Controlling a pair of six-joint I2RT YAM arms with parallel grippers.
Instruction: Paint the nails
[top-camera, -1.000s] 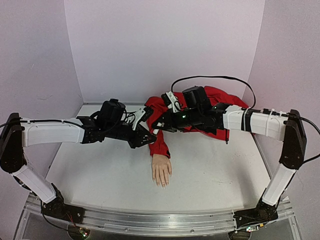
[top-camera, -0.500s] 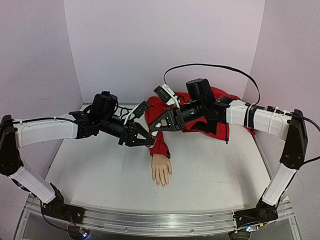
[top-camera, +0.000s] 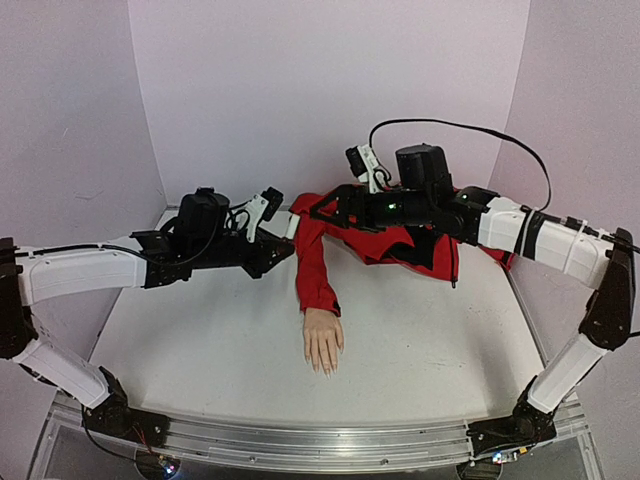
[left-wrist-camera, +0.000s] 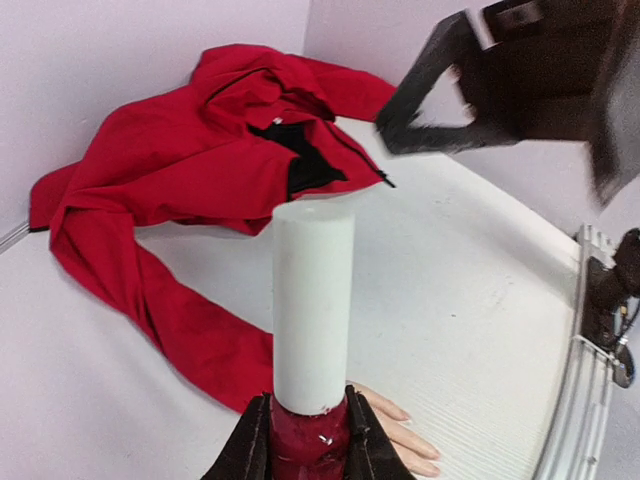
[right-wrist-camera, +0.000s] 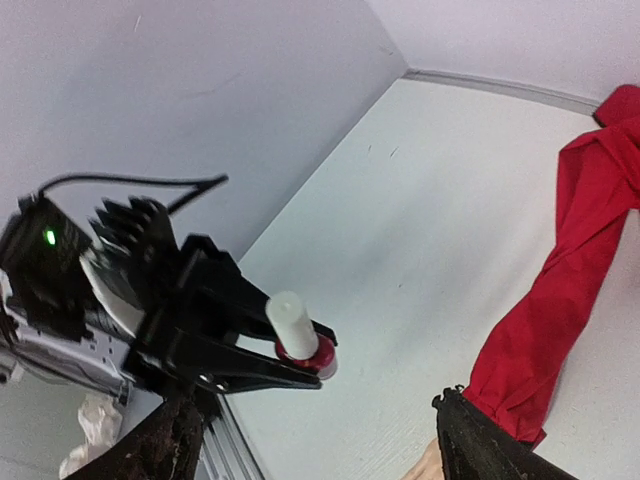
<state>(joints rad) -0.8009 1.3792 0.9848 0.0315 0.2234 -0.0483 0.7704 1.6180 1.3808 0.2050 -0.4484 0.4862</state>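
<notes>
Left wrist view shows the polish bottle (left-wrist-camera: 312, 330) in its lower middle, upright between the fingers of the left claw (left-wrist-camera: 308, 448), which is closed tight on its dark red glass body. Its tall white cap (left-wrist-camera: 313, 300) is on, and the glass shows dark red inside. The bottle's base is cut off by the bottom edge of this view.

Across from it the right claw (right-wrist-camera: 320, 400) stands wide apart with nothing between its fingers, held above the table (top-camera: 200, 350) and well apart from the bottle.

The nails (top-camera: 325, 367) sit at the fingertips of the pale mannequin hand (top-camera: 323, 340), which lies flat on the table near its front edge, fingers pointing toward the arm bases, at the end of a red sleeve (top-camera: 312, 270). Both claws hang well above and behind the hand.

From above the nails are too small to tell their colour, and the bottle is hard to pick out against the dark claw. On the left wrist camera most of the hand is hidden behind the bottle; only a few fingers show. On the right wrist camera just a sliver of the hand shows at the bottom edge
</notes>
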